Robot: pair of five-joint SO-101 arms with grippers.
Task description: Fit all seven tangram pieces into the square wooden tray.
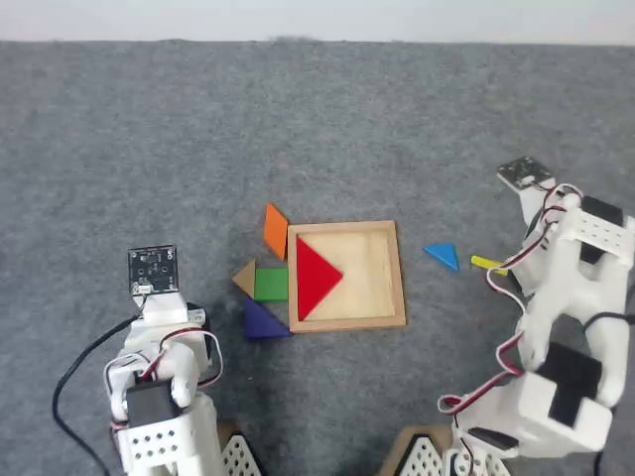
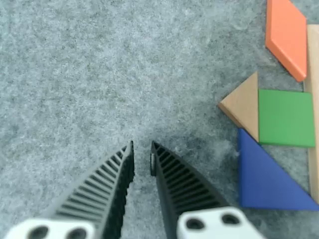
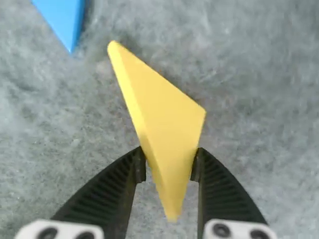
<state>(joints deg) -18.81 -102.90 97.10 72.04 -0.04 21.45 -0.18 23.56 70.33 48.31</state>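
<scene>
The square wooden tray [image 1: 382,315] lies mid-table with a red triangle [image 1: 316,276] in its left half. Against its left side sit an orange parallelogram [image 1: 276,231], a tan triangle [image 1: 245,279], a green square [image 1: 271,284] and a dark blue triangle [image 1: 262,321]. Right of the tray lie a light blue triangle [image 1: 443,256] and a yellow triangle [image 1: 487,263]. My right gripper [image 3: 168,162] is shut on the yellow triangle [image 3: 159,119], low over the mat. My left gripper [image 2: 142,149] is slightly open and holds nothing, left of the tan triangle [image 2: 244,104] and dark blue triangle [image 2: 261,177].
Grey felt covers the whole table. The left arm's base [image 1: 159,416] stands at the front left, and the right arm [image 1: 566,337] at the front right. Open mat stretches behind the tray and to the far left.
</scene>
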